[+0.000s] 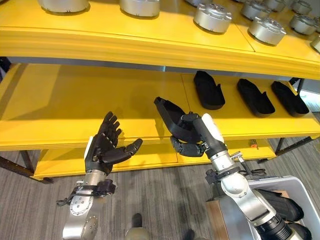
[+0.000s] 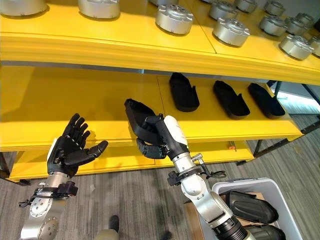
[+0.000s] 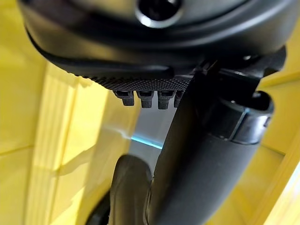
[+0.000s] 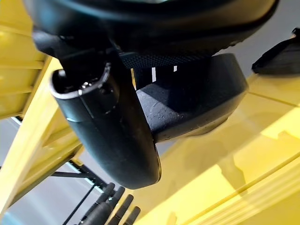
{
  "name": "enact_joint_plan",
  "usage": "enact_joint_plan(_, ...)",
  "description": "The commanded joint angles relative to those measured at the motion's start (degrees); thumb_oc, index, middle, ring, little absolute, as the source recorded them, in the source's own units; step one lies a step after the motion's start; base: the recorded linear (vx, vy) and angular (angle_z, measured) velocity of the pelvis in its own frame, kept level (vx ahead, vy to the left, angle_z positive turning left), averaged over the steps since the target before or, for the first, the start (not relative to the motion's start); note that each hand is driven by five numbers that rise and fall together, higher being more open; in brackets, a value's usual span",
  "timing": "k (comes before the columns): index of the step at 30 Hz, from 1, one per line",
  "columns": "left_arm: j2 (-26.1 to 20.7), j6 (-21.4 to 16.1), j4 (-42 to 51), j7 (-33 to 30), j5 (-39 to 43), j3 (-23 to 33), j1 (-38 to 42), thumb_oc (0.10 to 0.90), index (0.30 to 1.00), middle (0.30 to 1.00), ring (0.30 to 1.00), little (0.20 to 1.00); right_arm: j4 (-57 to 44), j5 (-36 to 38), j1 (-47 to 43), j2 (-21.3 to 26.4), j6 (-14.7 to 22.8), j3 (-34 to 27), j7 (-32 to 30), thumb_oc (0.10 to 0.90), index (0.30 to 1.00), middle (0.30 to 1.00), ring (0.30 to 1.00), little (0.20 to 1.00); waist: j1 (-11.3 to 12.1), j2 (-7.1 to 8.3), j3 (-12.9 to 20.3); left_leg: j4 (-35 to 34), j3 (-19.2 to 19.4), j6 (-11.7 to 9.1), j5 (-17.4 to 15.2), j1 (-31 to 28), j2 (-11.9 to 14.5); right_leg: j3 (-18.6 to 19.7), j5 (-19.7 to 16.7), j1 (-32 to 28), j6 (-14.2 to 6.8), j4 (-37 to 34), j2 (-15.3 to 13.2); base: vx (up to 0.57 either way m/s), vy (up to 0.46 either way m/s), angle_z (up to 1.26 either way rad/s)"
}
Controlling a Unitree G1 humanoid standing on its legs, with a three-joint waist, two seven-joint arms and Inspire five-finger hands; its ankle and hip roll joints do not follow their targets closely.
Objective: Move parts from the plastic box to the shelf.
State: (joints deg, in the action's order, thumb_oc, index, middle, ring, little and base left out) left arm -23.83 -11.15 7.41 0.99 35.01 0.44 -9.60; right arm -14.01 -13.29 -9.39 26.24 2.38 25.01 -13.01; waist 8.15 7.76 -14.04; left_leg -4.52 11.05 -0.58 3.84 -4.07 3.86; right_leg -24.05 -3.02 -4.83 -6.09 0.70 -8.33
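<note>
My right hand (image 1: pixel 192 140) is shut on a long black moulded part (image 1: pixel 172 117), holding it tilted just above the front of the yellow middle shelf (image 1: pixel 75 105). In the right wrist view the part (image 4: pixel 197 103) fills the space past the thumb (image 4: pixel 112 122). Three similar black parts (image 1: pixel 208 90) lie in a row on the shelf's right half. The grey plastic box (image 1: pixel 305 195) sits at the lower right with more black parts (image 2: pixel 250 206) inside. My left hand (image 1: pixel 105 145) is raised open before the shelf's front edge, holding nothing.
The top yellow shelf (image 1: pixel 125 35) carries several round silver metal parts (image 1: pixel 212 17). A lower yellow shelf (image 1: pixel 145 157) shows below the middle one. Grey wood-look floor (image 1: pixel 160 195) lies in front. The middle shelf's left half is bare.
</note>
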Motion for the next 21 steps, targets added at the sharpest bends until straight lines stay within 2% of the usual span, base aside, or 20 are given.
enact_joint_plan(1, 0.98, -3.92, 6.31, 3.85, 1.55, -4.14, 4.31, 0.900, 1.000, 1.000, 1.000, 1.000, -8.30, -0.43, -4.65, 3.18, 5.69, -4.71, -4.43, 0.400, 0.300, 0.300, 0.300, 0.300, -3.76, -3.71, 5.47, -0.48, -0.44, 1.80, -5.18, -1.72, -3.93, 11.02, 0.99, -0.28, 1.59, -3.20, 6.74, 0.11, 0.032, 0.25)
enact_joint_plan(2, 1.27, -2.96, 6.10, 4.79, 2.32, -5.05, 4.97, 0.900, 1.000, 1.000, 1.000, 1.000, -8.33, -0.92, -4.01, 3.44, 5.46, -5.01, -4.90, 0.400, 0.300, 0.300, 0.300, 0.300, -4.93, -3.85, 5.88, -0.48, -1.78, 2.03, -5.08, -1.34, -4.64, 14.35, 0.31, 0.36, 1.82, -4.05, 7.45, 0.11, 0.002, 0.68)
enact_joint_plan(4, 1.74, -2.00, 5.32, 7.12, 1.95, -6.17, 5.23, 0.900, 1.000, 1.000, 1.000, 1.000, -7.94, -1.38, -2.57, 3.79, 6.44, -5.82, -5.29, 0.400, 0.300, 0.300, 0.300, 0.300, -5.97, -4.04, 6.48, -0.48, -2.55, 2.12, -4.97, -1.10, -5.08, 16.23, -0.48, 0.60, 1.84, -4.70, 7.82, 0.10, -0.055, 0.67)
enact_joint_plan(7, 2.20, -1.32, 4.93, 8.12, 2.61, -7.18, 4.23, 0.900, 1.000, 1.000, 1.000, 1.000, -7.65, -1.94, -1.27, 3.67, 8.09, -6.61, -5.27, 0.400, 0.300, 0.300, 0.300, 0.300, -6.49, -4.29, 6.79, -0.48, -2.26, 1.95, -4.91, -1.30, -4.96, 16.68, -0.85, 0.58, 1.68, -4.96, 7.52, 0.08, -0.071, 0.15)
enact_joint_plan(17, 1.60, -1.26, 5.44, 7.19, 2.55, -10.58, 4.44, 0.900, 1.000, 1.000, 1.000, 1.000, -7.49, -0.02, -3.22, 5.10, 6.62, -4.60, -5.91, 0.400, 0.300, 0.300, 0.300, 0.300, -7.46, -5.14, 6.17, 1.04, -0.15, 2.06, -6.00, -2.58, -5.58, 17.12, 0.46, -0.02, 2.66, -4.57, 7.30, 0.06, -0.100, -0.09)
enact_joint_plan(18, 0.74, -2.89, 5.23, 8.25, 2.24, -11.54, 5.78, 0.900, 1.000, 1.000, 1.000, 1.000, -7.42, -0.01, -4.36, 5.92, 7.03, -4.10, -5.28, 0.400, 0.300, 0.300, 0.300, 0.300, -7.74, -5.09, 4.80, 7.07, 0.81, 2.38, -7.95, -0.45, -6.01, 16.37, 0.94, 0.85, 3.29, -2.39, 6.43, -0.08, -0.055, 0.07)
enact_joint_plan(19, 0.91, -3.84, 6.06, 6.80, 1.60, -11.87, 6.07, 0.900, 1.000, 1.000, 1.000, 1.000, -5.61, -1.32, -5.64, 6.00, 8.60, -3.85, -4.89, 0.400, 0.300, 0.300, 0.300, 0.300, -7.22, -4.79, 3.02, 15.87, -0.34, 1.91, -8.77, 3.31, -5.83, 16.64, 1.40, 1.17, 4.26, -0.25, 5.65, -0.09, 0.022, 0.08)
enact_joint_plan(20, 1.51, -2.70, 6.84, 4.43, 2.63, -11.15, 5.60, 0.900, 1.000, 1.000, 1.000, 1.000, -5.94, -1.20, -5.89, 6.25, 7.62, -3.95, -5.01, 0.400, 0.300, 0.300, 0.300, 0.300, -7.44, -4.71, 2.59, 16.75, 0.39, 0.27, -6.69, 4.43, -1.73, 15.84, 2.32, 1.25, 4.48, 1.41, 5.08, -0.02, 0.131, 0.19)
enact_joint_plan(21, 1.57, -3.02, 6.75, 4.16, 2.48, -11.03, 5.26, 0.900, 1.000, 1.000, 1.000, 1.000, -6.26, -0.98, -6.20, 6.43, 6.98, -4.06, -4.79, 0.400, 0.300, 0.300, 0.300, 0.300, -7.82, -4.93, 2.86, 13.96, 0.72, -0.70, -5.07, 3.29, 0.57, 15.36, 2.80, 1.37, 4.42, 1.92, 4.76, 0.06, 0.331, 0.19)
